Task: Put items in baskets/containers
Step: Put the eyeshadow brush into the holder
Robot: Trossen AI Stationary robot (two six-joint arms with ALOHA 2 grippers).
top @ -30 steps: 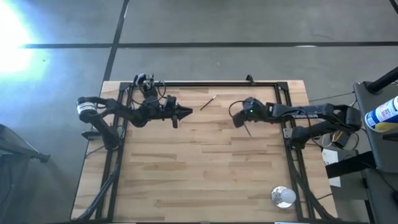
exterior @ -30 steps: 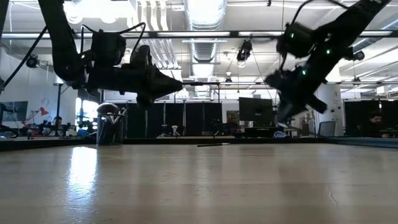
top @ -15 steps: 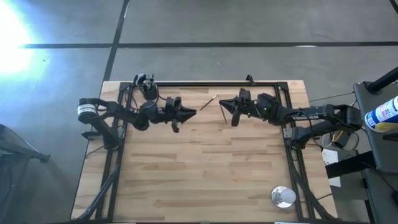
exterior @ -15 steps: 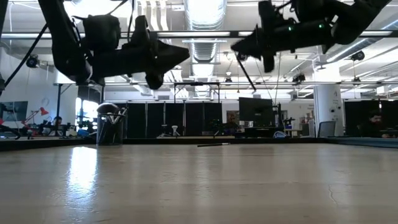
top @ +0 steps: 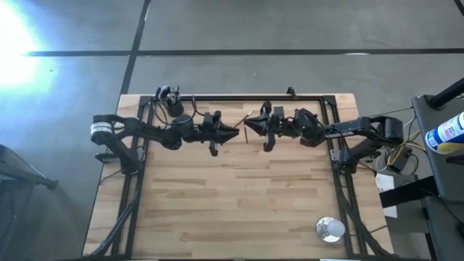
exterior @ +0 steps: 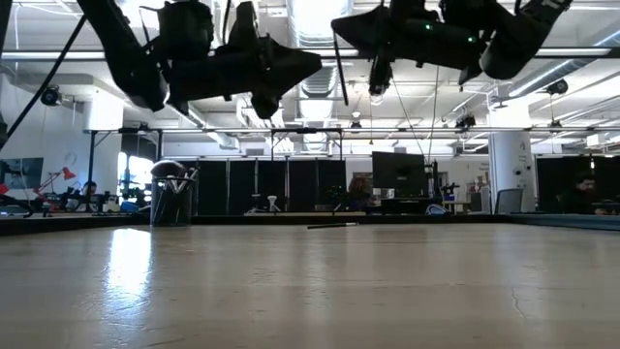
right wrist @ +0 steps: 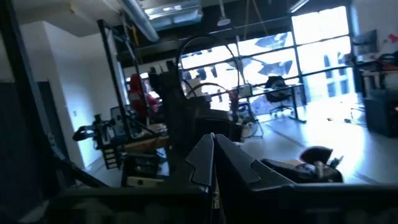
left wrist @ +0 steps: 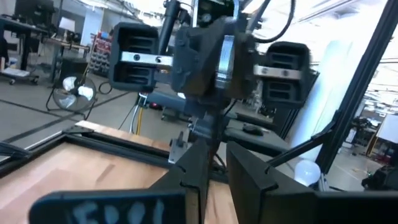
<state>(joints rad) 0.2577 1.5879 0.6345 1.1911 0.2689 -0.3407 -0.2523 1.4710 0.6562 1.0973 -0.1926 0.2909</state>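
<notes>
High over the middle of the far half of the table, my two grippers face each other, tips almost meeting. My right gripper (top: pixel 247 130) (exterior: pixel 337 21) is shut on a thin dark brush (exterior: pixel 341 73). My left gripper (top: pixel 236 133) (exterior: pixel 318 61) points at it, its fingers (left wrist: pixel 186 177) a narrow gap apart with nothing between them. Another brush (top: pixel 246 117) (exterior: pixel 332 225) lies flat on the table below. At the far left corner stands the black cup (top: pixel 172 102) (exterior: pixel 173 201) with several brushes upright in it. My right gripper pinches the thin brush near its upper end (exterior: pixel 338 48) between its two fingers. The fingers come in about level from the table's right and lie across the brush. It hangs nearly upright below them, well clear of the table.
A shiny silver round object (top: pixel 330 228) sits near the front right corner. A black frame rail (top: pixel 246 96) runs along the far edge and down both sides. The wooden top (top: pixel 232 196) toward the near edge holds nothing else.
Both grippers have risen and closed in on each other over the table's middle. My right gripper has swung from pointing down to about level and moved left, carrying the brush, which now hangs below its tips. My left gripper has moved right and up.
</notes>
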